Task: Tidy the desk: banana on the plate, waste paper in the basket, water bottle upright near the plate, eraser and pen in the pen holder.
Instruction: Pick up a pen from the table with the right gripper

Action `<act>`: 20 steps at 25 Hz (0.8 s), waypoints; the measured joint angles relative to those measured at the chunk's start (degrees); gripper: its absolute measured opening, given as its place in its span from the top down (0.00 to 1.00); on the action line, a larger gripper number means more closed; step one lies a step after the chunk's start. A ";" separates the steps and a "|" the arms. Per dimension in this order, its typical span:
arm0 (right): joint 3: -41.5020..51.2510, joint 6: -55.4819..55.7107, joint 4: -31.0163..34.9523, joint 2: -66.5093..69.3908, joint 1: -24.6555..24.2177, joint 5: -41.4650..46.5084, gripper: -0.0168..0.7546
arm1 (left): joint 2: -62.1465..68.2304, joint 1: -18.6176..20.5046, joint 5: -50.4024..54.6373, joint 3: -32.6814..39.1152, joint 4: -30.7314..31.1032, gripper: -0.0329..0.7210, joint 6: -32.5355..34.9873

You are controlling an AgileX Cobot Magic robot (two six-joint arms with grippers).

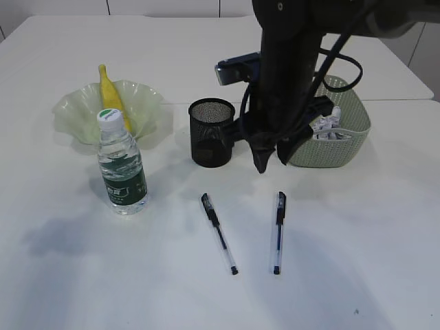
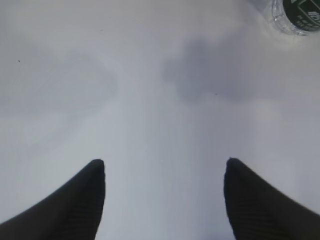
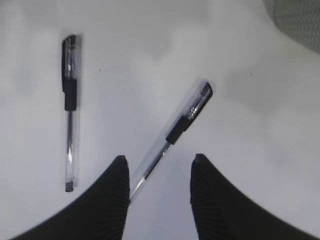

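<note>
The banana [image 1: 110,93] lies in the pale green plate [image 1: 141,103]. The water bottle [image 1: 122,168] stands upright just in front of the plate; its base [image 2: 297,15] shows in the left wrist view. Waste paper [image 1: 328,127] sits inside the basket [image 1: 344,148]. The black pen holder [image 1: 212,130] stands mid-desk. Two pens [image 1: 218,232] [image 1: 278,234] lie on the desk [image 1: 357,261]. My right gripper [image 1: 271,165] [image 3: 159,161] hangs open above the right pen [image 3: 180,125], whose tip runs under one finger. My left gripper [image 2: 165,162] is open over bare desk. The eraser is out of view.
The other pen [image 3: 70,110] lies left of the right gripper. The right arm [image 1: 285,62] rises between the pen holder and the basket, whose edge [image 3: 300,20] shows at the top right of the right wrist view.
</note>
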 joint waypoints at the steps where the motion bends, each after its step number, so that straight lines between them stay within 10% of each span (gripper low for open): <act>1: 1.47 0.00 -0.24 -0.51 0.00 -0.24 0.58 | 0.00 0.00 0.18 0.00 0.00 0.27 0.00; 20: 26.00 25.48 -1.70 -7.35 0.00 -21.15 0.67 | 0.00 0.00 1.32 0.00 -2.07 0.27 0.00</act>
